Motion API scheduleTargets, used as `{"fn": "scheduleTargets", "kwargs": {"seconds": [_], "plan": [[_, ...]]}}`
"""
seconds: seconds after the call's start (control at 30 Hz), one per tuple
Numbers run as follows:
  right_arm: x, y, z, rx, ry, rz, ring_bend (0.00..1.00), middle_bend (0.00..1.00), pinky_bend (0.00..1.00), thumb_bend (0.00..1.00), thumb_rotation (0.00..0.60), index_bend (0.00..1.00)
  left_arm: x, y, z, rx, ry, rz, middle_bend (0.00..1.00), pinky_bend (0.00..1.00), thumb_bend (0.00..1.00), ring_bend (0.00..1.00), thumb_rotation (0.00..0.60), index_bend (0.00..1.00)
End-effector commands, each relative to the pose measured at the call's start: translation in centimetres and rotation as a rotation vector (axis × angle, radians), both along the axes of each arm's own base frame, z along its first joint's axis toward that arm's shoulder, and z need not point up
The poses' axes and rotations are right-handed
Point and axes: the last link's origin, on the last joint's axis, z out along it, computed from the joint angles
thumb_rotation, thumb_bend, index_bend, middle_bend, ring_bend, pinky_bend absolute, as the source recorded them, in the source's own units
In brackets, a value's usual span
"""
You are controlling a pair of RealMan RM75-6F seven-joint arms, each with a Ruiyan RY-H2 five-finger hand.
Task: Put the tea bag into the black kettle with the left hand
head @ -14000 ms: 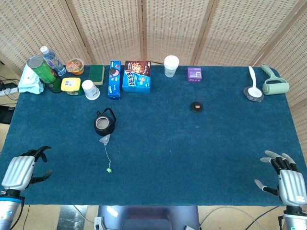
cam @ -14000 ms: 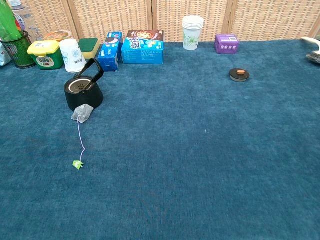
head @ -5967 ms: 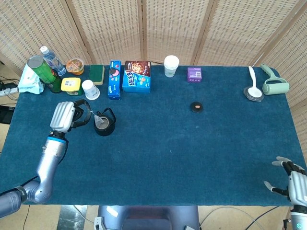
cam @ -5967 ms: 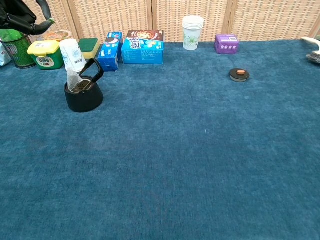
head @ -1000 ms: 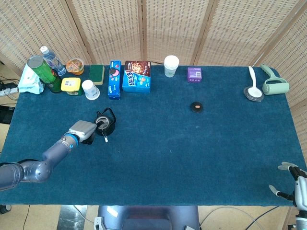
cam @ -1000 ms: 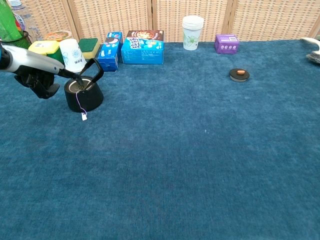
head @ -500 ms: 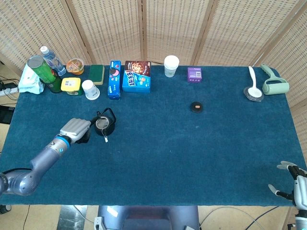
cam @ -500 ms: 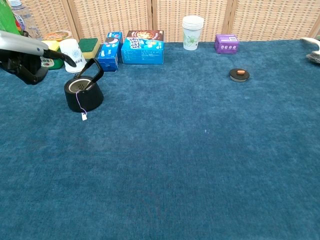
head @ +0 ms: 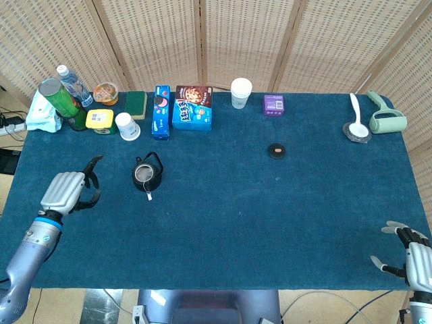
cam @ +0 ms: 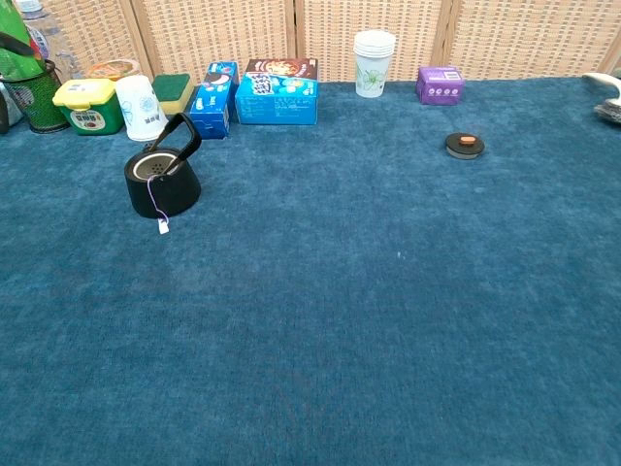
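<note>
The black kettle [head: 146,175] [cam: 162,181] stands upright on the blue cloth, left of centre, lid off and handle up. The tea bag itself is inside and hidden. Its purple string [cam: 152,198] hangs over the kettle's front wall, and the small tag [head: 149,196] [cam: 164,226] lies on the cloth just in front. My left hand [head: 67,191] hovers well left of the kettle, apart from it, fingers spread and holding nothing. My right hand [head: 413,257] hovers at the near right corner, fingers spread, holding nothing.
A row stands along the far edge: green can [head: 52,94], yellow tub [head: 100,120], white cup [head: 125,125], blue boxes [head: 192,108], paper cup [head: 240,92], purple box [head: 273,104]. A small black lid [head: 276,150] lies mid-table. A white-handled scrubbing brush and a roller sit far right.
My left hand has drawn back from the kettle, leftward and toward the near edge, leaving the chest view. The kettle, string and tag have not moved.
</note>
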Motion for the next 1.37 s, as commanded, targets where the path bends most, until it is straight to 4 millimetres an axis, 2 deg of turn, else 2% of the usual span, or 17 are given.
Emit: {"fn": "scheduleTargets", "kwargs": {"seconds": [0.03, 0.17, 0.27, 0.53, 0.67, 0.97, 1.37], "plan": [[0.5, -0.3, 0.1, 0.005, 0.010, 0.023, 0.29, 0.27, 0.20, 0.03, 0.600, 0.34, -1.3, -3.0, 0.5, 0.084, -0.047, -0.001, 0.39, 0.55, 0.47, 0.37, 0.600, 0.00], [1.4, -0.7, 0.0, 0.017, 0.021, 0.057, 0.29, 0.27, 0.20, 0.04, 0.600, 0.34, -2.2, -5.1, 1.1, 0.119, -0.033, 0.006, 0.39, 0.53, 0.47, 0.35, 0.600, 0.00], [2.5, -1.2, -0.4, 0.035, 0.030, 0.107, 0.29, 0.27, 0.20, 0.04, 0.600, 0.34, -3.1, -7.4, 1.7, 0.147, -0.027, 0.028, 0.39, 0.52, 0.47, 0.35, 0.600, 0.00], [5.4, -1.1, -0.9, 0.058, 0.041, 0.219, 0.29, 0.27, 0.20, 0.04, 0.600, 0.34, -4.0, -10.2, 2.2, 0.160, -0.018, 0.057, 0.39, 0.50, 0.47, 0.35, 0.600, 0.00], [6.1, -0.8, -1.0, 0.069, 0.036, 0.248, 0.29, 0.27, 0.20, 0.04, 0.600, 0.34, -4.0, -11.1, 2.4, 0.174, -0.030, 0.063, 0.39, 0.50, 0.47, 0.35, 0.600, 0.00], [5.8, -0.8, -1.1, 0.078, 0.032, 0.242, 0.29, 0.27, 0.20, 0.04, 0.600, 0.34, -4.2, -12.5, 2.6, 0.203, -0.044, 0.078, 0.39, 0.48, 0.47, 0.35, 0.600, 0.00], [5.3, -1.0, -1.1, 0.082, 0.030, 0.224, 0.29, 0.27, 0.20, 0.04, 0.600, 0.34, -4.3, -12.7, 2.2, 0.193, -0.048, 0.098, 0.39, 0.47, 0.47, 0.35, 0.600, 0.00]]}}
